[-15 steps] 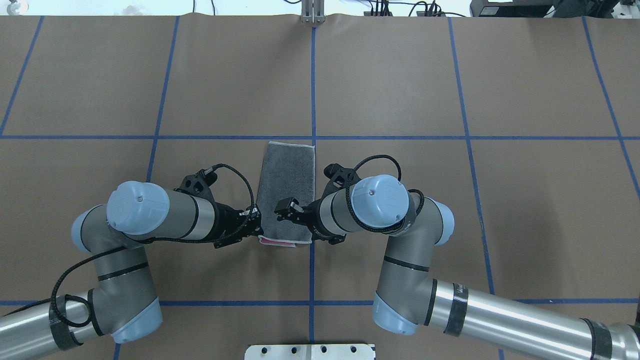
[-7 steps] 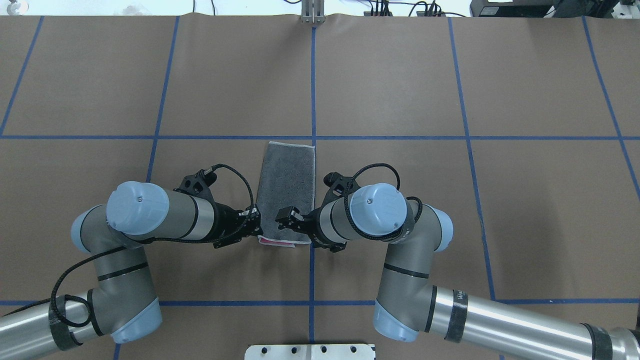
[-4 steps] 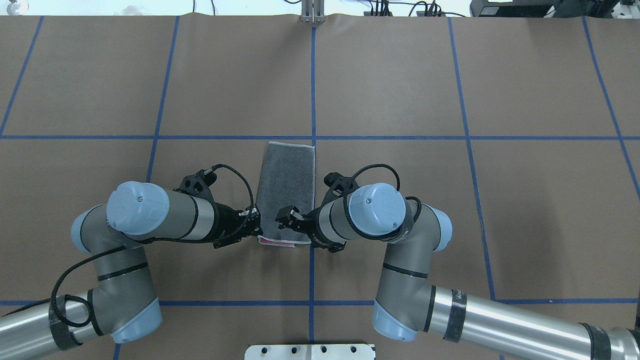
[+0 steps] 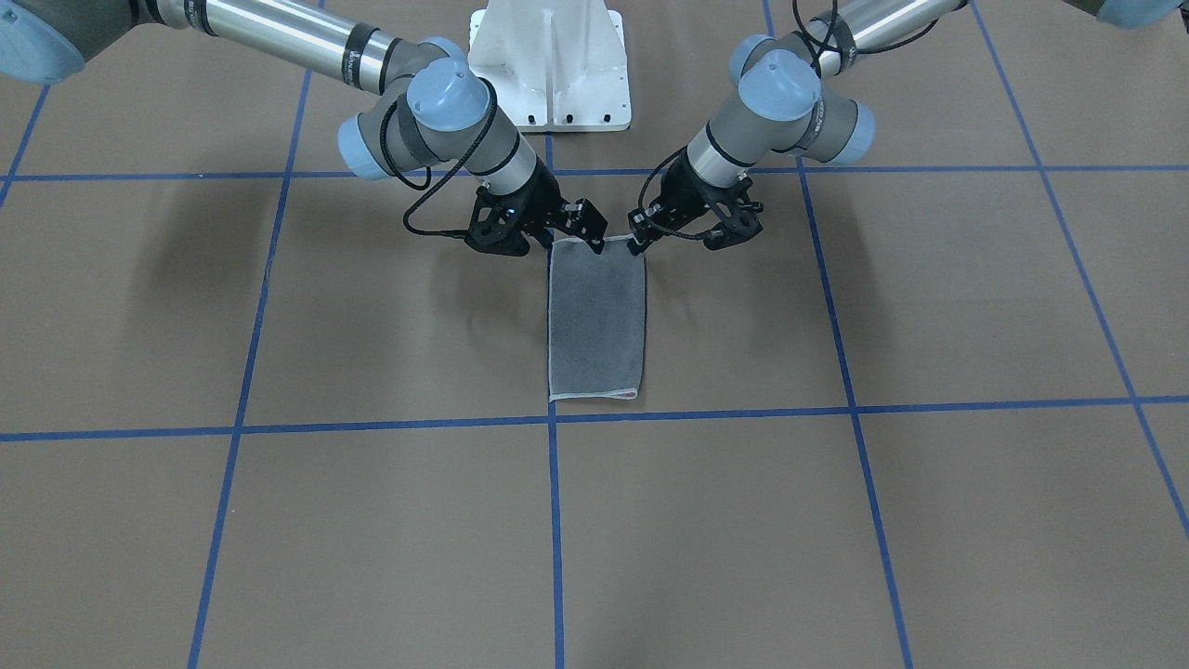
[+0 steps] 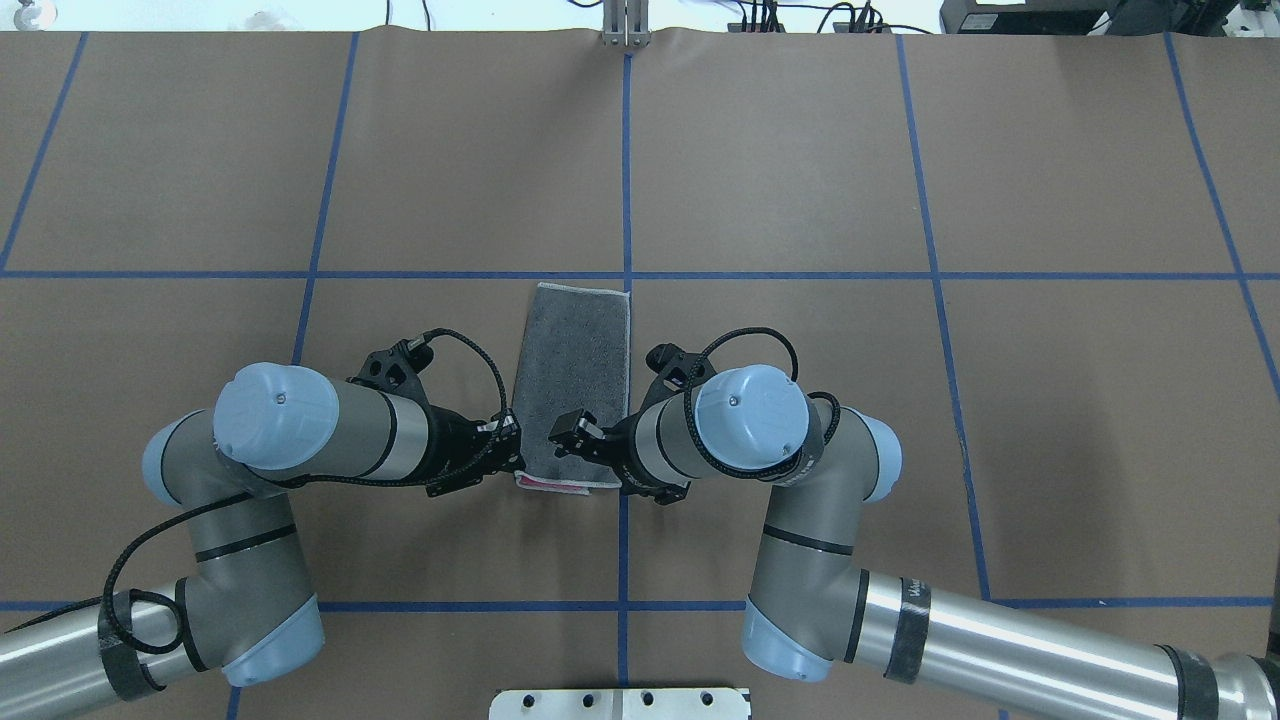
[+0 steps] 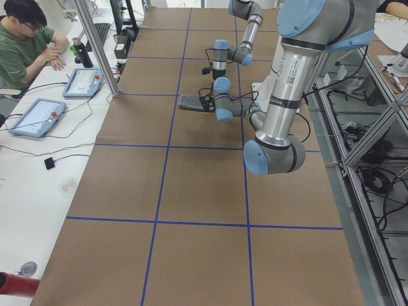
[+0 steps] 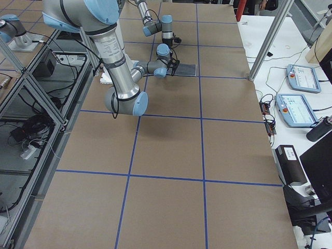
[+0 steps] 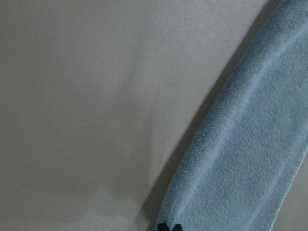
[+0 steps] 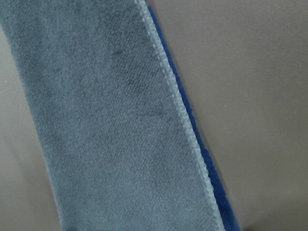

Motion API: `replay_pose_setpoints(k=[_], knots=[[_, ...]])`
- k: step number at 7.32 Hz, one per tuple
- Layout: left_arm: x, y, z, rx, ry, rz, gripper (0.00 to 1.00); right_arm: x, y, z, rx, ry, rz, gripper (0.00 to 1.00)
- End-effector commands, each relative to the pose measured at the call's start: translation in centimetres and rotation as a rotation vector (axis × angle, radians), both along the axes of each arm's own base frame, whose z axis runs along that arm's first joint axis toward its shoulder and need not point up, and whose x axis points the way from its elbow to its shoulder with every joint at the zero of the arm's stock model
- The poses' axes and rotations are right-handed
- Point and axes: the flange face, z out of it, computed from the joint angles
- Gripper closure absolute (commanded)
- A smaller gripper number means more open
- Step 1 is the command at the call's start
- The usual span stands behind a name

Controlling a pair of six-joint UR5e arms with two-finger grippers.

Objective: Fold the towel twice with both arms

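The towel (image 5: 575, 370) lies folded once as a narrow grey strip, with a bit of pink showing at its near edge (image 5: 550, 484). It also shows in the front view (image 4: 596, 316). My left gripper (image 5: 512, 448) is at the strip's near left corner and looks shut on the towel's edge. In the left wrist view its dark fingertips (image 8: 168, 227) sit together at the cloth (image 8: 240, 159). My right gripper (image 5: 568, 432) is low over the near right corner and looks open. The right wrist view shows cloth (image 9: 106, 125) and table but no fingers.
The brown table cover is marked with blue tape lines (image 5: 627, 180). The white pedestal base (image 4: 550, 65) stands behind the arms. A metal post (image 5: 625, 25) is at the far edge. An operator (image 6: 25, 38) and tablets (image 6: 80, 81) are beside the table.
My right gripper has moved slightly toward the near edge of the towel and lower. The left arm and the towel have not moved.
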Motion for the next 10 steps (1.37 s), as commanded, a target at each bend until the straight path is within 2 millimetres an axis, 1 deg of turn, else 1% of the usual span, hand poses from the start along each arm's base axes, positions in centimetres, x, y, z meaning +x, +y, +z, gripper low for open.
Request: replay_pose_setpoints(k=[1, 7, 8, 9, 10], knots=[[0.0, 0.0, 0.0, 0.002, 0.000, -0.001, 1.00, 0.0, 0.4, -0.5, 0.003, -0.010, -0.006, 1.00], [0.0, 0.0, 0.0, 0.000, 0.000, -0.001, 1.00, 0.0, 0.3, -0.5, 0.002, -0.009, -0.006, 1.00], [0.0, 0.0, -0.3, 0.002, 0.005, 0.000, 1.00, 0.1, 0.2, -0.5, 0.003, -0.010, -0.003, 1.00], [-0.1, 0.1, -0.8, 0.006, 0.013, 0.002, 1.00, 0.4, -0.4, -0.9, -0.001, -0.016, 0.008, 1.00], [-0.4, -0.3, -1.3, 0.011, 0.020, -0.005, 1.00, 0.9, -1.2, -1.3, -0.001, -0.024, 0.021, 1.00]])
